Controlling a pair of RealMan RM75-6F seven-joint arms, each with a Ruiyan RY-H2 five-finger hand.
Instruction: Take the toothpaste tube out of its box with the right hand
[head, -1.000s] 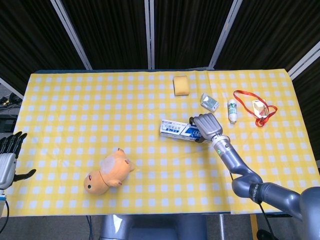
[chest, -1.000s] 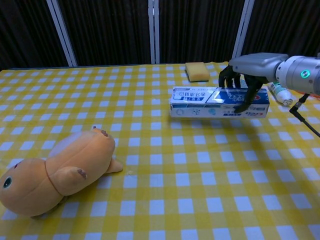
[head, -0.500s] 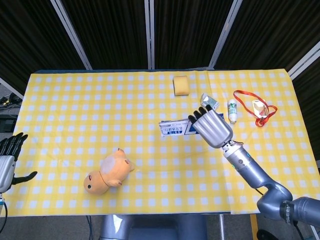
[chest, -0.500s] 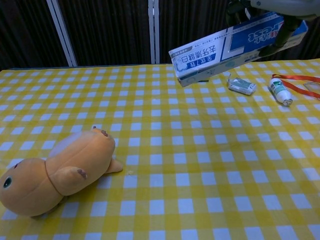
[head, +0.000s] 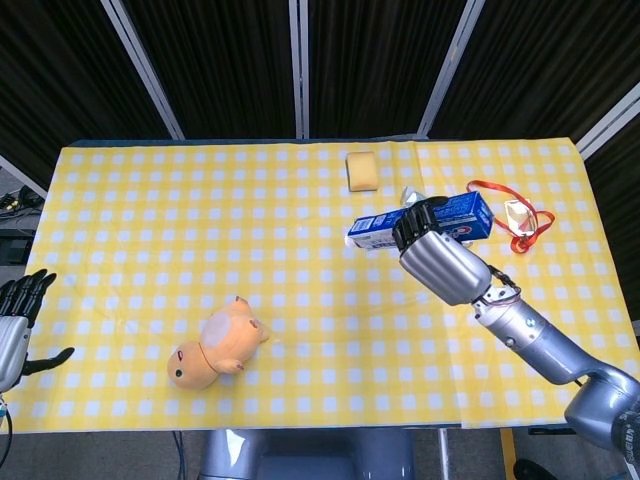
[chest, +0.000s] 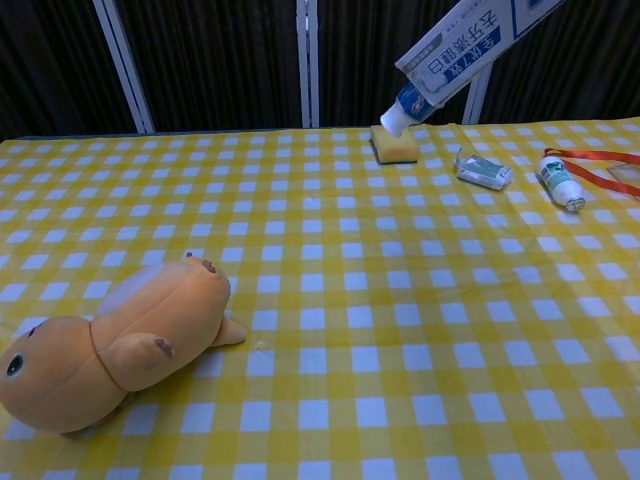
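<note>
My right hand grips the white and blue toothpaste box and holds it high above the table, tilted with its left end down. In the chest view the toothpaste box slants across the top right corner, and the white cap of the tube pokes out of its lower end. The hand itself is out of that view. My left hand hangs at the far left beside the table edge, fingers spread and holding nothing.
An orange plush toy lies at the front left. At the back right are a yellow sponge, a small foil packet, a small white bottle and a red lanyard with a badge.
My right hand has lifted the box off the table, raised it and swung it to the right, tilting it. The tube's cap now shows at the lower end.
</note>
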